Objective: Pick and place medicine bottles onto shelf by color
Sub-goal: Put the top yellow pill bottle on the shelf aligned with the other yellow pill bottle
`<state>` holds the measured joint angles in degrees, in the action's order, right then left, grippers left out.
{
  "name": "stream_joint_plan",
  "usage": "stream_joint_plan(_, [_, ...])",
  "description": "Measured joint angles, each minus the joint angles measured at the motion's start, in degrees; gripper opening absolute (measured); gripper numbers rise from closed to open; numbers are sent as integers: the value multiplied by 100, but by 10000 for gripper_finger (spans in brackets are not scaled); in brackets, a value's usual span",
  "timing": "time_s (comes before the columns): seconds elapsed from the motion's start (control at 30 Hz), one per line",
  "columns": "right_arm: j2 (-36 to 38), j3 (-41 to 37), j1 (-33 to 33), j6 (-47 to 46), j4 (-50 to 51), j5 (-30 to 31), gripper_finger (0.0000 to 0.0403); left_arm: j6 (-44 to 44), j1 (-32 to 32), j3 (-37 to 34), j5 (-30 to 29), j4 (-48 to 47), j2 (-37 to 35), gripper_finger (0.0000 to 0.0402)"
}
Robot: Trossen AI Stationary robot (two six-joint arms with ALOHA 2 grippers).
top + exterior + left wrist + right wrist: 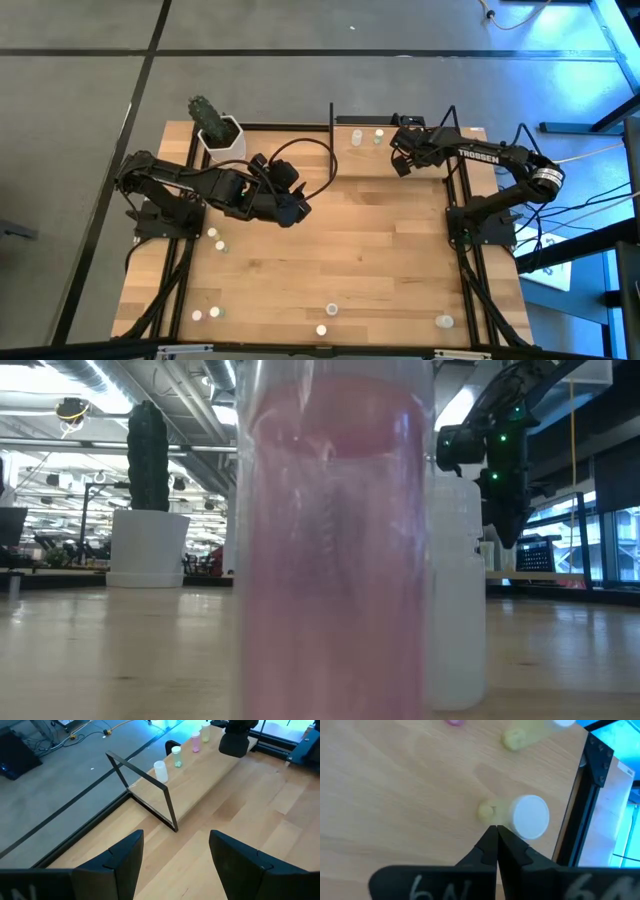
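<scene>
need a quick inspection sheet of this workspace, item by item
surface: wooden tabletop, mostly bare in the middle.
job's things: shelf at the far edge holds a row of bottles; loose bottles scattered along the near edge and near the left arm's base.
clutter: potted plant at the far left corner.
grippers: left gripper over the table centre, jaws open and empty, facing the shelf; right gripper above the shelf, jaws shut, tips close above a yellowish bottle with a white cap.
cables: black cable looping from the left arm; more cables off the right side.
surroundings: grey floor; nobody seen.
</scene>
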<state>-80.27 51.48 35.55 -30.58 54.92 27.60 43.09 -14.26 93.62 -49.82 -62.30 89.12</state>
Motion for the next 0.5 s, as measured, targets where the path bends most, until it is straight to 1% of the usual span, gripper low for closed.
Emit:
stream_joint_plan(0.2, [0,0,78,353,-2,26,5,1,0,0,2,2,0,220])
stream_joint_plan(0.4, [9,0,-1,849,158,-366,5,2,0,0,79,4,0,220])
stream_joint_plan(0.5, [9,2,-19,850,374,-236,5,2,0,0,133,3,0,220])
